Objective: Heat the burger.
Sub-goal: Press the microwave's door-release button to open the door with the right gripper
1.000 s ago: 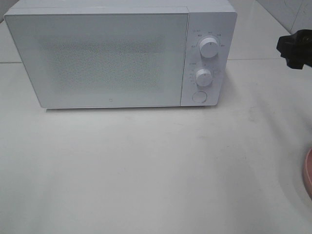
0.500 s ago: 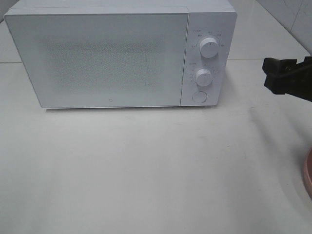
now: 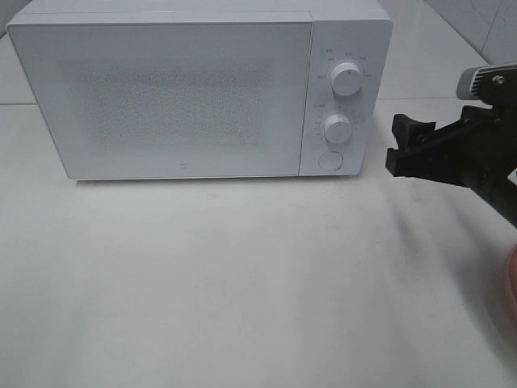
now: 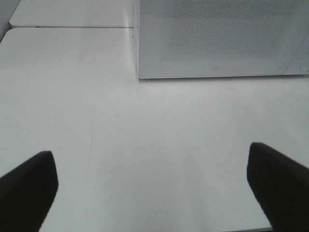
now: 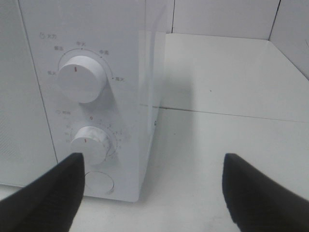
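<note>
Though print rings the 2 dials [image 3: 346, 81] of the microwave [image 3: 186, 89], it is too small to read. The right gripper [image 3: 396, 147], mid-right beside them, and the left gripper [image 4: 154, 188] gape wide, empty. A pink plate [image 3: 512, 283] shows at the right edge. Where the burger is cannot be told.

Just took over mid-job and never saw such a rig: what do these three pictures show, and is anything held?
This is a two-armed robot at a white table. One picture looks down from a high camera; the other two come from a camera on each wrist. A white microwave stands with its door shut. The right claw is open and empty, near the lower dial. The left claw, also open and empty, hangs above the table. A pink plate shows its edge at the far right. No burger is in sight.
</note>
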